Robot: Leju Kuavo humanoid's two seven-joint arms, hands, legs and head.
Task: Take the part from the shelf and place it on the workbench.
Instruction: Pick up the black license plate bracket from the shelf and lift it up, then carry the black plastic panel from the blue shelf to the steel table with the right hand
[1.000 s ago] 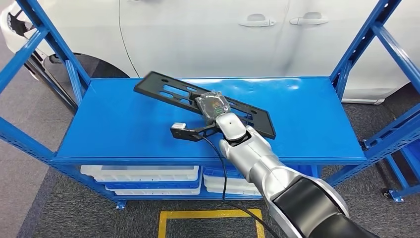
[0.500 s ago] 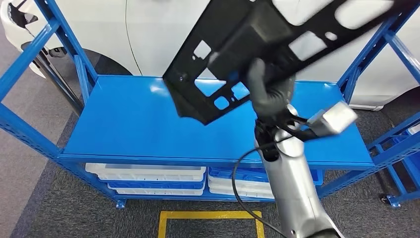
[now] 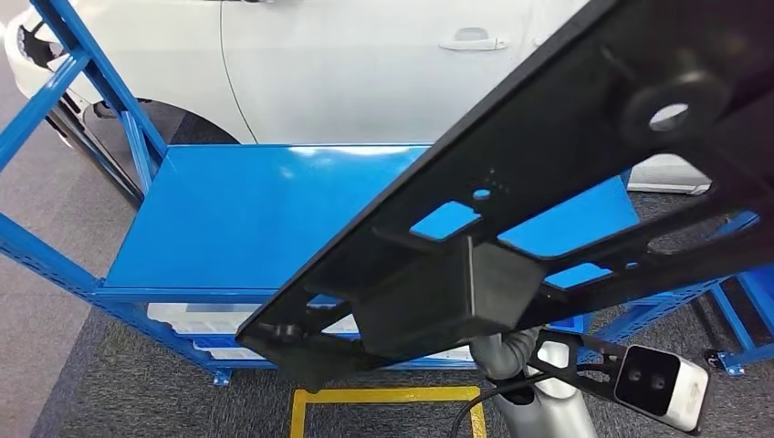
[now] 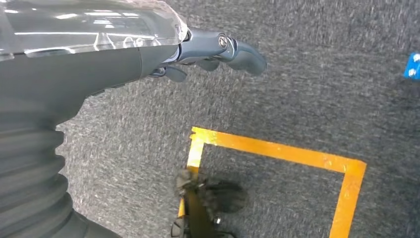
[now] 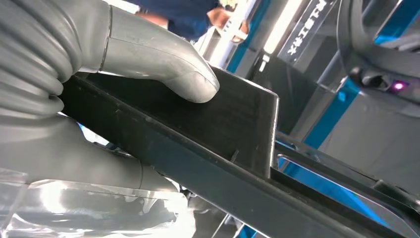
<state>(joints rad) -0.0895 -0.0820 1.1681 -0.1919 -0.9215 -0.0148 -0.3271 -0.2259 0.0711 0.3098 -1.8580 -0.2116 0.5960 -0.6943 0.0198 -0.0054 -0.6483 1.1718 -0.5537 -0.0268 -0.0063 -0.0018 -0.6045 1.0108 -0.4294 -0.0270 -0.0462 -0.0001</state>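
A: What's differing vs 1 s back, biggest thing first?

B: The part (image 3: 548, 201). It was lying flat on the blue shelf (image 3: 265, 219) w/ the right hand on top of it. Now it's hanging up in the air, off the shelf, right in front of the head cam, stretching across most of the pic and tilting up toward the far right. At half a sec ago it was already lifted, but further off and smaller.

A: And the shelf?

B: Top deck is now showing bare where the part was lying. White car (image 3: 365, 64) is sitting behind it, white bins (image 3: 183, 319) on the lower level.

A: Right hand (image 5: 124, 94) — holding how?

B: Gripping the part. In the wrist view the thumb (image 5: 163, 64) is pressing flat on one face of the black plate, rest of the hand sitting under the plate's edge. The part is running out beyond the hand.

A: Left hand (image 4: 213, 52)?

B: Hanging over grey carpet (image 4: 307, 79) and a yellow floor line (image 4: 277, 151), holding nothing, fingers loosely apart.
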